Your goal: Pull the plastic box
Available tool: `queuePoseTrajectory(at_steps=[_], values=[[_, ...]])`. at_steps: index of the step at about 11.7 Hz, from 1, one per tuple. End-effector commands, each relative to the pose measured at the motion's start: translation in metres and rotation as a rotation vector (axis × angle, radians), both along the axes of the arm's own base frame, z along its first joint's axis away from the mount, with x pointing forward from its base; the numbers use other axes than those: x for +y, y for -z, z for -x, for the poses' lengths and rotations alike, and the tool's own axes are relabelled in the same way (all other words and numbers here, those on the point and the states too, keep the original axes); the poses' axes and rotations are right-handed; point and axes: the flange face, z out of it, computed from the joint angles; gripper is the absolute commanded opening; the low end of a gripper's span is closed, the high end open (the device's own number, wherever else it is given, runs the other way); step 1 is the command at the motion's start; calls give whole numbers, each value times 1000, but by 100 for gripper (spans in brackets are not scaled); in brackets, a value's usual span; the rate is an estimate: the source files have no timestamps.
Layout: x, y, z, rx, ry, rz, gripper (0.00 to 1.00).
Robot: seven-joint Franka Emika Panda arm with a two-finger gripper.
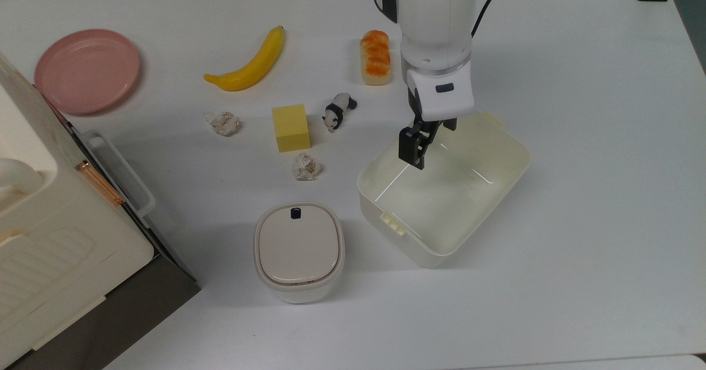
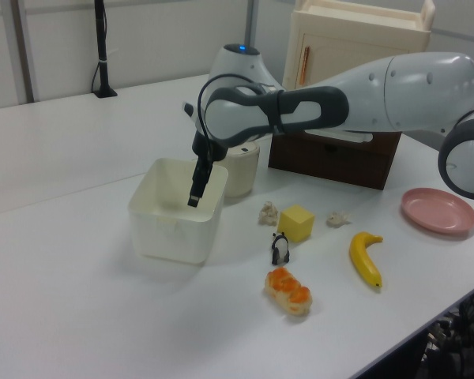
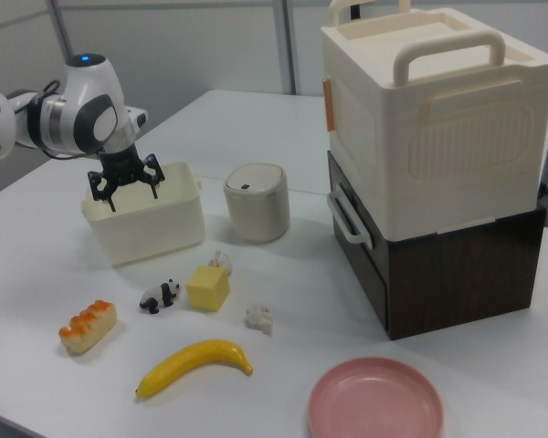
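Note:
The plastic box (image 1: 441,207) is a cream-white lidless tub lying askew on the white table, also seen as the plastic box (image 2: 174,229) and the plastic box (image 3: 151,233). My gripper (image 1: 432,145) hangs open at the box's long wall on the panda side. In the left view the gripper (image 2: 194,193) is lowered below the rim, close to the left view's right wall. The right view shows the gripper (image 3: 126,192) with both fingers spread apart along that wall. I cannot tell whether a finger touches the plastic.
A lidded round-cornered container (image 1: 299,251) stands near the box. A yellow block (image 1: 290,127), toy panda (image 1: 339,111), bread (image 1: 375,57), banana (image 1: 248,64), two paper wads and a pink plate (image 1: 87,69) lie on the top view's left. A big cream case (image 1: 49,232) fills the corner.

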Motion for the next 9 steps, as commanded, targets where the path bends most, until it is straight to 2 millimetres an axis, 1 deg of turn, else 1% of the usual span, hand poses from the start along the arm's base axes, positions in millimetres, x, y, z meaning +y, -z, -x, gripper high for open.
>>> queuePoseTrajectory(at_steps=[1,4,7,9], values=[[-8,22,12,46,-23,51,100],[-20,25,17,112,-21,93,100],[-35,24,30,216,-35,174,100],[-48,20,39,280,-34,228,100]])
